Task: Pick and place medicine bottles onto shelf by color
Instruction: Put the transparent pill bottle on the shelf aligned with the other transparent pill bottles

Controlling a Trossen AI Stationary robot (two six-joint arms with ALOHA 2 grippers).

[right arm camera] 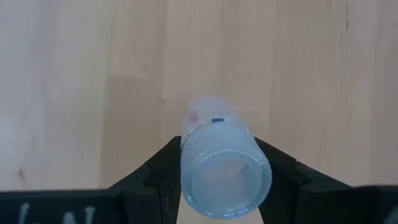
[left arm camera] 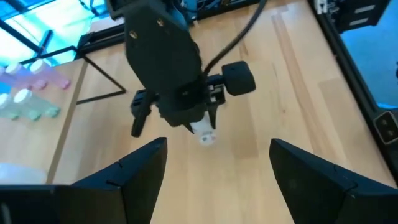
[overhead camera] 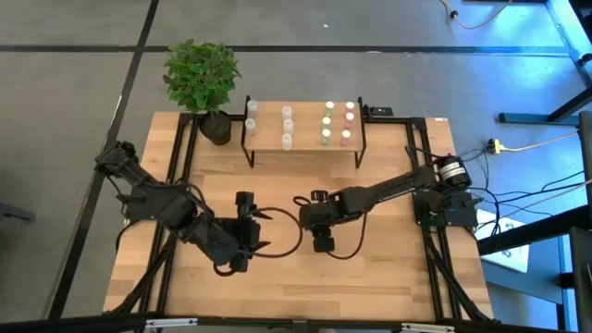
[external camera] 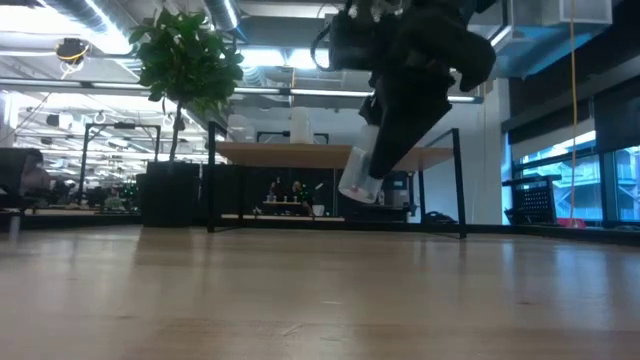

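A small whitish medicine bottle (right arm camera: 224, 171) hangs tilted in my right gripper (overhead camera: 310, 215), above the middle of the table; the low view shows it (external camera: 358, 180) clear of the tabletop. My left gripper (left arm camera: 217, 180) stands open just to its left (overhead camera: 264, 231), pointing at the right gripper, with nothing between its fingers. The shelf (overhead camera: 303, 139) stands at the table's far edge. Upright on it are white-capped bottles (overhead camera: 287, 125) on the left, green ones (overhead camera: 326, 129) with white caps beside them and pink ones (overhead camera: 349, 123) with white caps on the right. My right gripper pinches the bottle's ribbed upper end (right arm camera: 186, 163) between its two fingers (right arm camera: 155, 171), one on either side. The fingers slant steeply down from above. The bottle hangs tilted below them, its lower end (external camera: 352, 192) clear of the table.
A potted plant (overhead camera: 202, 79) stands at the far left corner, next to the shelf. Black frame rails (overhead camera: 421, 148) run along the table's left and right sides. Bare wood (overhead camera: 305, 287) lies between the grippers and the near edge.
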